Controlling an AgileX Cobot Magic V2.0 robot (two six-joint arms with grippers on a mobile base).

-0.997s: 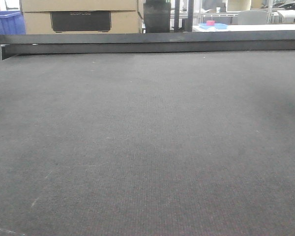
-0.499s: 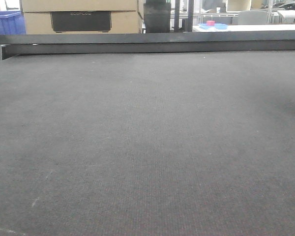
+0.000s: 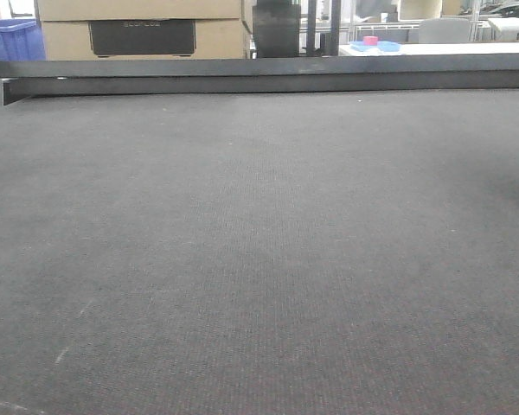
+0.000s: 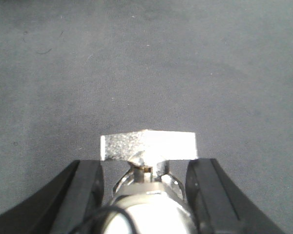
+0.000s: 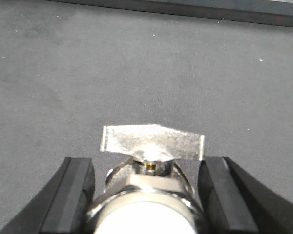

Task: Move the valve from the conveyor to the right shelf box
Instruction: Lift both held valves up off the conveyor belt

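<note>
The conveyor's dark grey belt (image 3: 259, 242) fills the front view, and no valve or gripper shows on it there. In the left wrist view my left gripper (image 4: 144, 165) is shut on a silvery valve (image 4: 146, 145). Its flat butterfly handle points away from the camera, above the belt (image 4: 146, 63). In the right wrist view my right gripper (image 5: 146, 163) is shut on a second silvery valve (image 5: 151, 141), held the same way over the belt (image 5: 146, 73). The black fingers (image 5: 78, 190) press both sides of each valve body. The shelf is out of view.
A black metal rail (image 3: 259, 73) edges the belt's far side and also shows in the right wrist view (image 5: 195, 9). Beyond it stand cardboard boxes (image 3: 138, 30), a blue crate (image 3: 9, 39) and a white table with a blue tray (image 3: 376, 45).
</note>
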